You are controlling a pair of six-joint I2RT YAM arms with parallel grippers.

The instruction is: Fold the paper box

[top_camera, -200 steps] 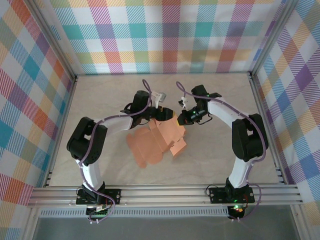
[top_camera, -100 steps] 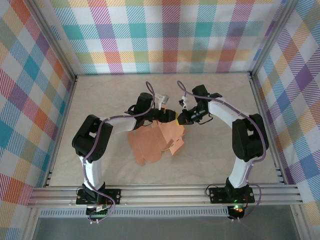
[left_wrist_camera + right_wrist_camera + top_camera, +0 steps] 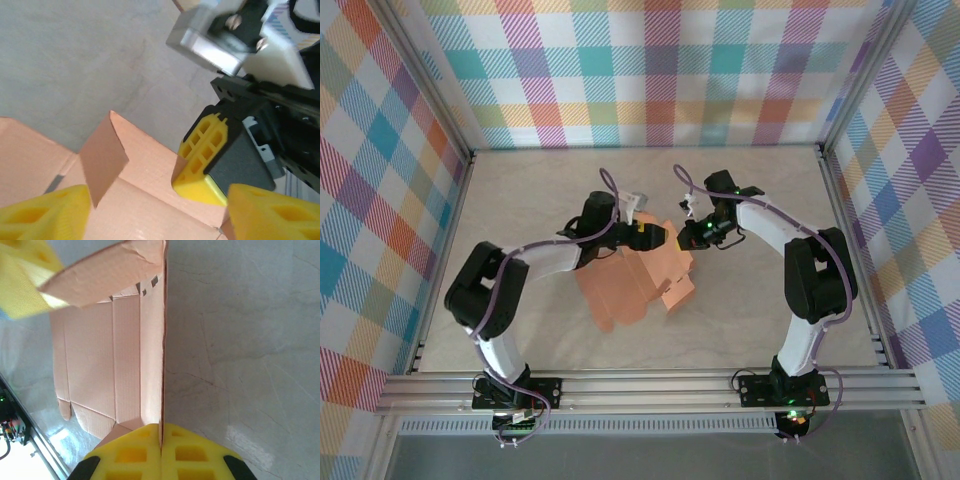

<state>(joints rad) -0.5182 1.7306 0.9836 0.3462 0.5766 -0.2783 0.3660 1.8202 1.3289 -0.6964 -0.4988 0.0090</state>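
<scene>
The paper box (image 3: 638, 283) is a salmon-orange die-cut sheet lying mid-table, its far right panel lifted on edge. My right gripper (image 3: 161, 439) is shut on the rim of that upright panel (image 3: 151, 355), which runs straight away from its fingers. My left gripper (image 3: 157, 220) is open above the sheet's far end, its yellow fingertips (image 3: 42, 212) standing wide apart over a flat panel (image 3: 145, 200). A small flap (image 3: 102, 159) stands up between them. In the top view the left gripper (image 3: 655, 237) and the right gripper (image 3: 688, 237) nearly meet.
The beige tabletop (image 3: 520, 200) is ringed by checked walls and aluminium posts (image 3: 448, 120). A metal rail (image 3: 650, 385) runs along the near edge. Purple cables loop over both arms. Bare table lies left, right and beyond the sheet.
My left gripper has opened wider. The left arm's elbow has swung out to the left. The right gripper has held still on the panel.
</scene>
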